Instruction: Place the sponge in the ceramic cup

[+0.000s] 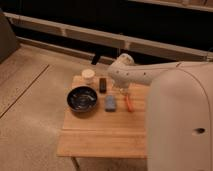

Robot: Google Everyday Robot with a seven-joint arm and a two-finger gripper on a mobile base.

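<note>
The blue-grey sponge (110,103) lies flat on the wooden table (100,135), between the dark bowl (82,98) and the orange-handled tool (128,103). The cream-white ceramic cup (88,75) stands at the table's back left corner, beside a small black block (102,84). My white arm reaches in from the right. My gripper (121,89) hangs open over the back of the table, just behind and to the right of the sponge, holding nothing.
The robot's large white body (180,125) covers the table's right side. Behind the table runs a dark wall with a pale rail (75,32). Speckled floor lies to the left and front.
</note>
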